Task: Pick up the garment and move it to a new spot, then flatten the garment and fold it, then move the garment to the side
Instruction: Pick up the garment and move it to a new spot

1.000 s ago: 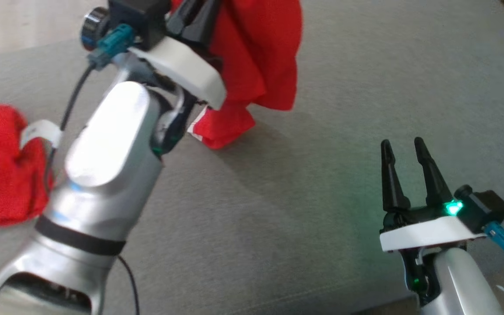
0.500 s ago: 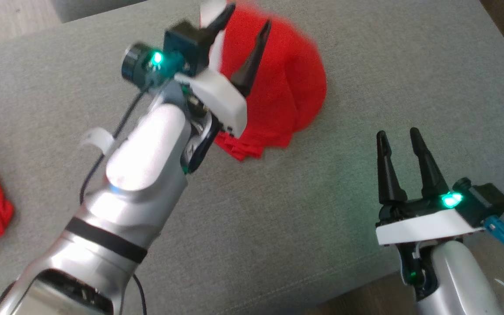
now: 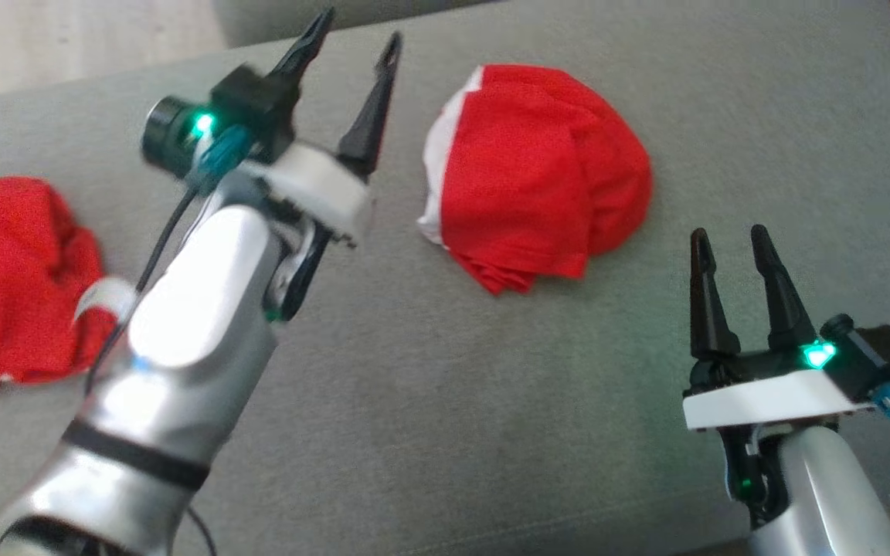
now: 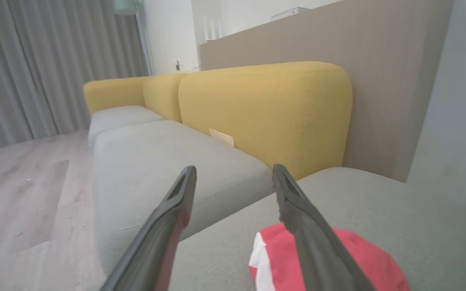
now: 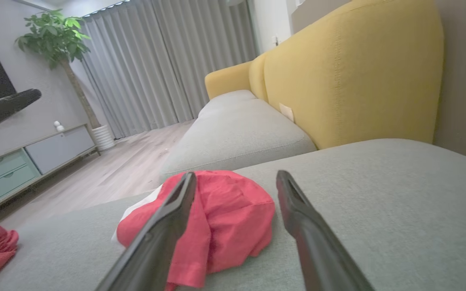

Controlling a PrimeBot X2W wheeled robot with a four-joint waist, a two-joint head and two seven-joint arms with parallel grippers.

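The grey cushion (image 3: pixel 491 401) takes up most of my head view, and the garment (image 3: pixel 545 201) lies on it at about one o'clock from the middle. It is red, bunched into a rounded mound, with a white strip down its nine o'clock side and stacked folds poking out at its six o'clock edge. Nothing of mine touches it.

The cushion's far edge runs along twelve o'clock, with pale wood floor (image 3: pixel 66 38) beyond it at eleven. The near edge cuts across at five to six o'clock. Bare grey fabric stretches from the garment down to six o'clock and out to three, and the strip between the garment and the far edge is bare too.

In my right wrist view a yellow backrest (image 5: pixel 350 76) rises at one to two o'clock beyond the cushion, a second grey seat (image 5: pixel 237 137) sits under it, and grey curtains (image 5: pixel 156 60) hang at twelve.

A second red cloth (image 3: pixel 12 286) lies crumpled at nine o'clock, well apart from the garment, with my left forearm in front of part of it.

My left gripper (image 3: pixel 358 29) hangs above the cushion at eleven o'clock, just beside the garment's nine o'clock side, jaws spread wide with nothing between them. My right gripper (image 3: pixel 729 233) sits at four o'clock, near the garment's five o'clock edge but apart from it, jaws also spread and empty.
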